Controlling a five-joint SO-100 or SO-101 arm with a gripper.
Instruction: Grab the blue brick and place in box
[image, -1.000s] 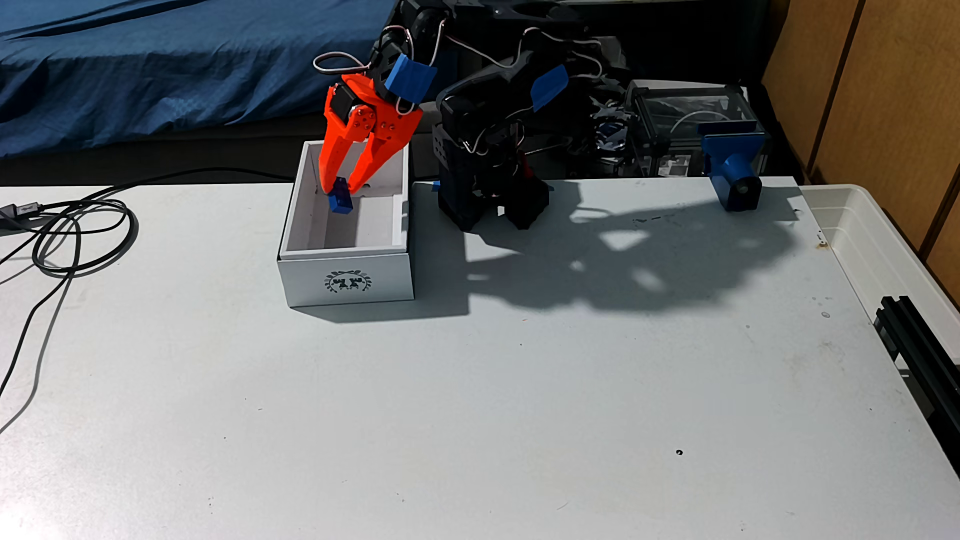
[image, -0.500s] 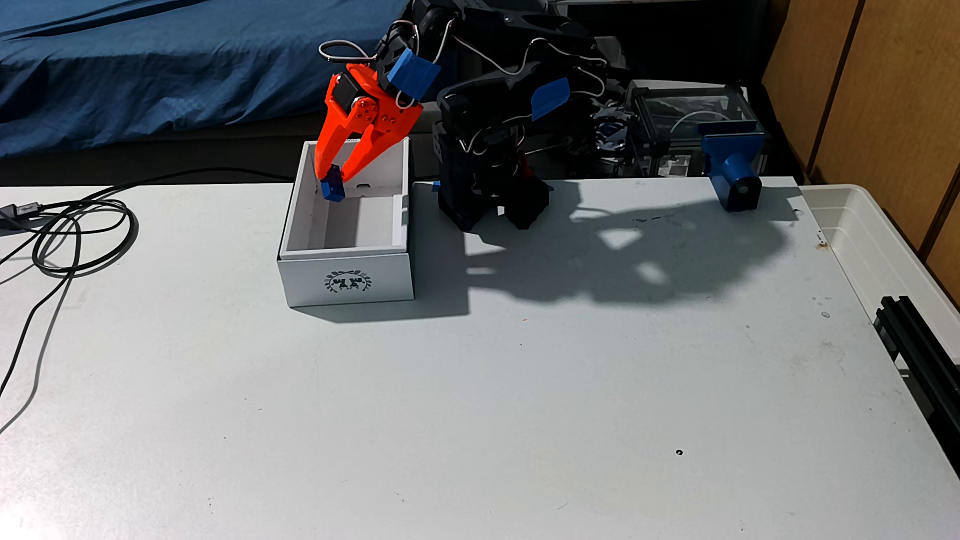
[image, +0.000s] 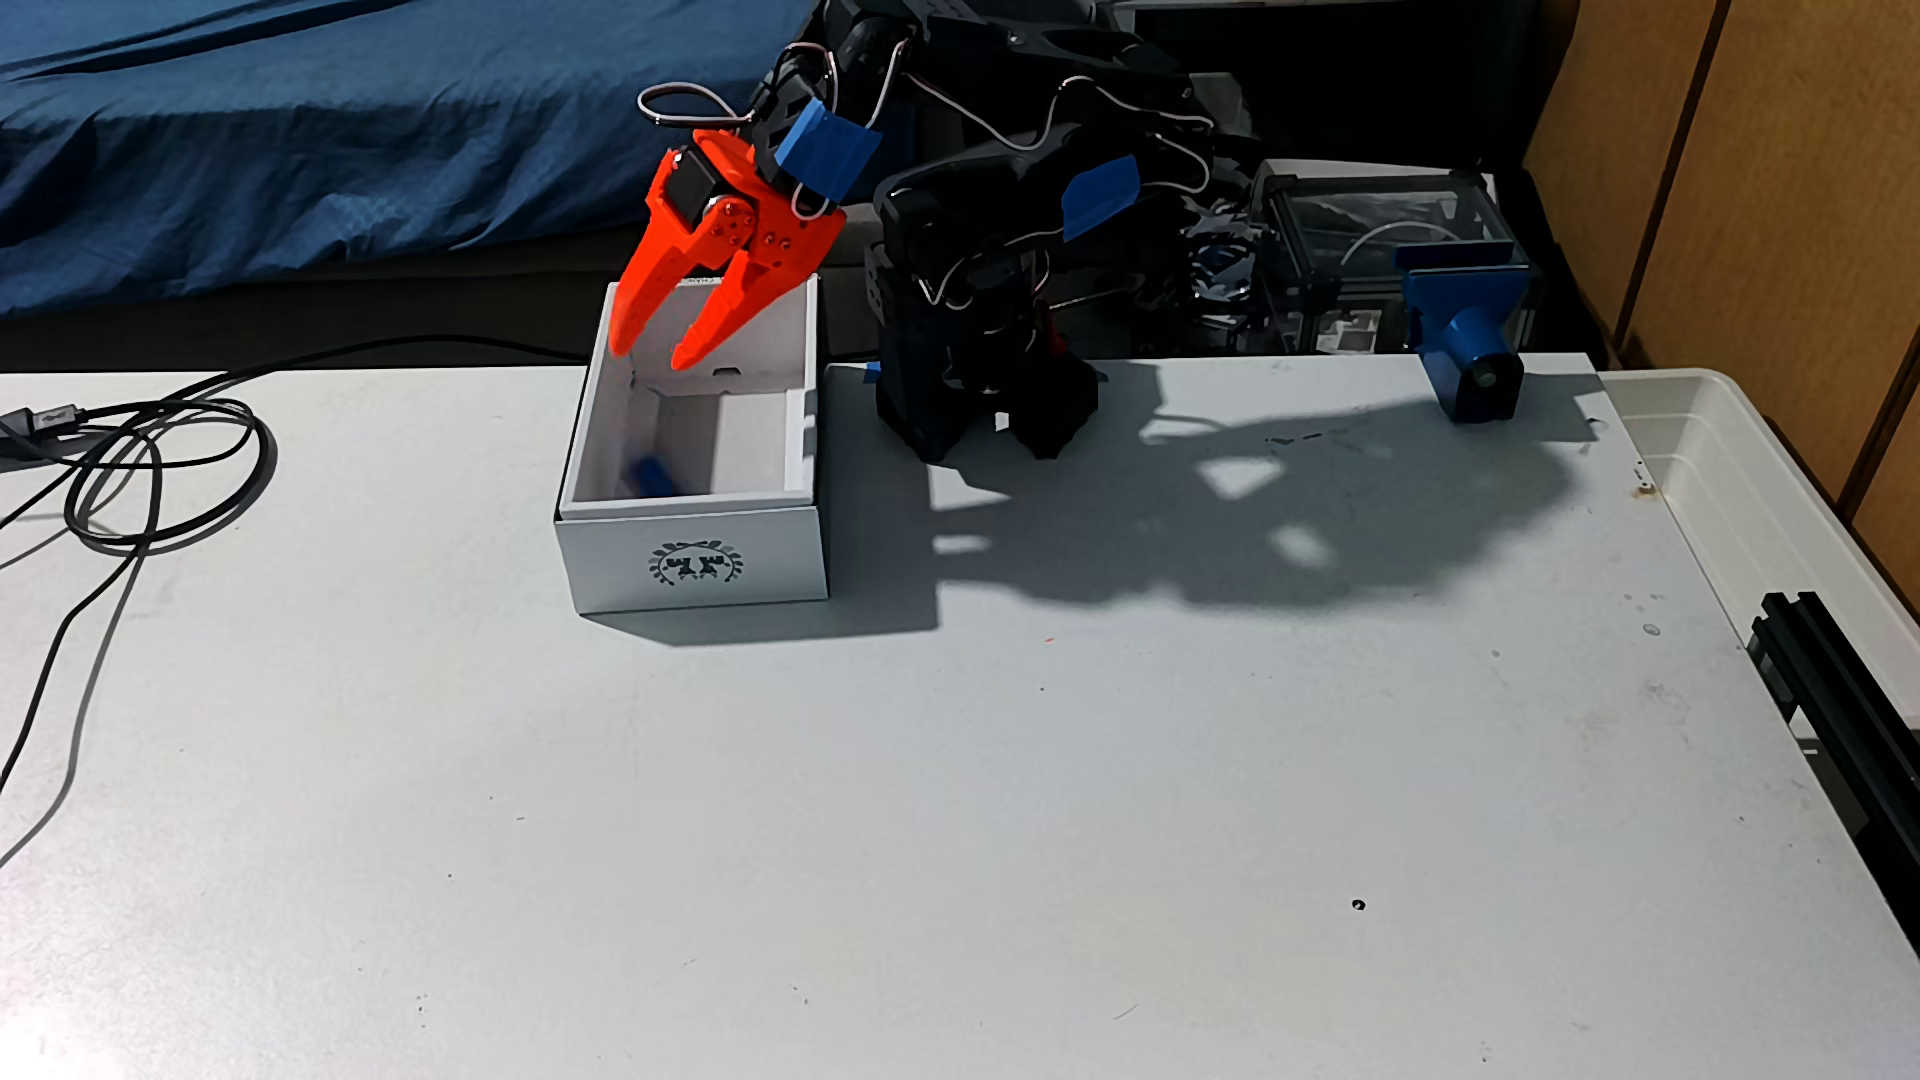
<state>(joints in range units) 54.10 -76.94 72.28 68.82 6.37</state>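
Though spread, pincer (image: 655, 358) above box (image: 694, 566) rim

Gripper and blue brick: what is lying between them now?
Nothing solid. In the fixed view the open gripper hangs over the box; below it, only the box's white inside separates it from the blue brick.

Brick (image: 652, 476): small, bright blue, inside the box at its near left part, close to the left wall and just behind the front wall. Its outline is blurred; studs and exact pose cannot be made out, and whether it rests on the floor cannot be told.

Box (image: 694, 561): white, rectangular, thin-walled cardboard, open at the top, standing upright on the table near its far edge, left of centre in the fixed view. The short front wall faces the camera and bears a dark wreath-shaped crest. Interior white, partly shaded.
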